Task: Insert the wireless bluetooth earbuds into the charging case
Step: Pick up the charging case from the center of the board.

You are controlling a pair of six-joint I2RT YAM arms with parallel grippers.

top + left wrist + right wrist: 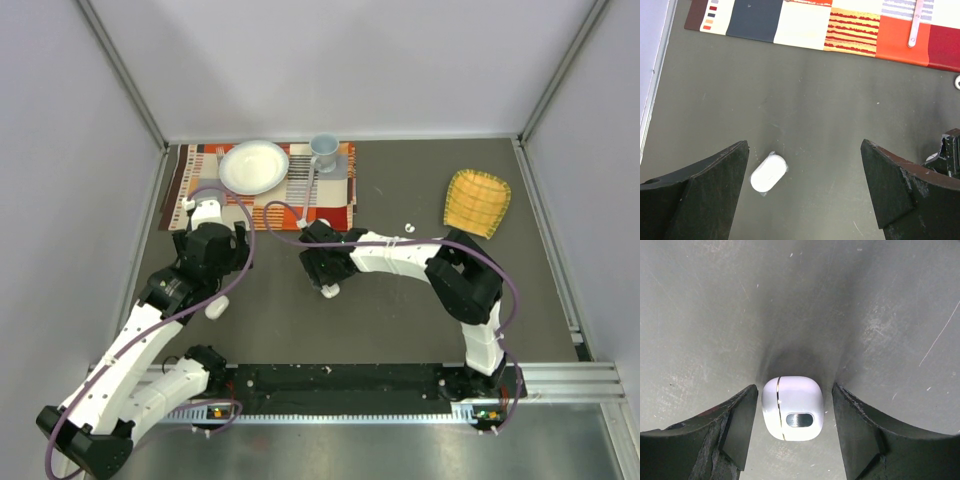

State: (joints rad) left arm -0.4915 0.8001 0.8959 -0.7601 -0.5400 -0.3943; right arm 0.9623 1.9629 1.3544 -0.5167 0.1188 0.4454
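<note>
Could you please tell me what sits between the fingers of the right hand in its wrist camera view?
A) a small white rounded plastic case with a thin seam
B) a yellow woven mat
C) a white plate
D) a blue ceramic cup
A: the small white rounded plastic case, with a thin seam and a dark oval patch, rests on the dark table inside the open right hand, a slim gap on each side.

No text, label, brand, number or sign could be read in any view. The case (792,407) carried only a thin seam line and a dark oval patch, with no letters on it. The mat (850,30) showed plain stripes and colour blocks, and its small squares at one end held no characters.
</note>
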